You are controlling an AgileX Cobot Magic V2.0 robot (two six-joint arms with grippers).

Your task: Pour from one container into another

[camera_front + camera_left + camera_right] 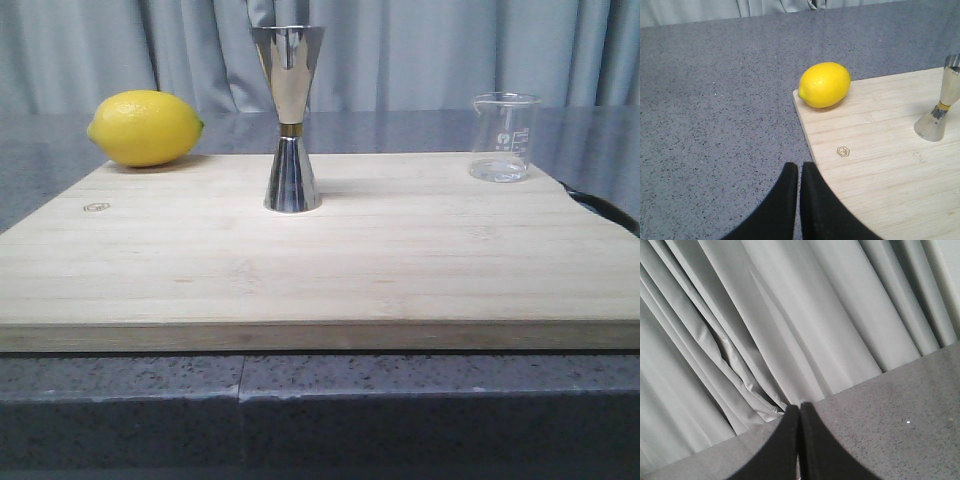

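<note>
The small clear glass beaker (503,137) with white markings stands upright at the far right of the wooden board (320,270). The tall steel jigger (290,118) with a gold waist band stands upright near the board's far middle; its lower cone (940,116) also shows in the left wrist view. Neither gripper appears in the front view. My left gripper (799,166) is shut with nothing in it, hovering by the board's left edge, well short of the jigger. My right gripper (799,406) is shut and empty, facing the curtain over bare counter.
A yellow lemon (146,128) lies at the board's far left corner, also seen as the lemon (824,84) in the left wrist view. Grey speckled counter (715,125) surrounds the board. A grey curtain (790,315) hangs behind. A dark object (605,210) pokes out at the board's right edge.
</note>
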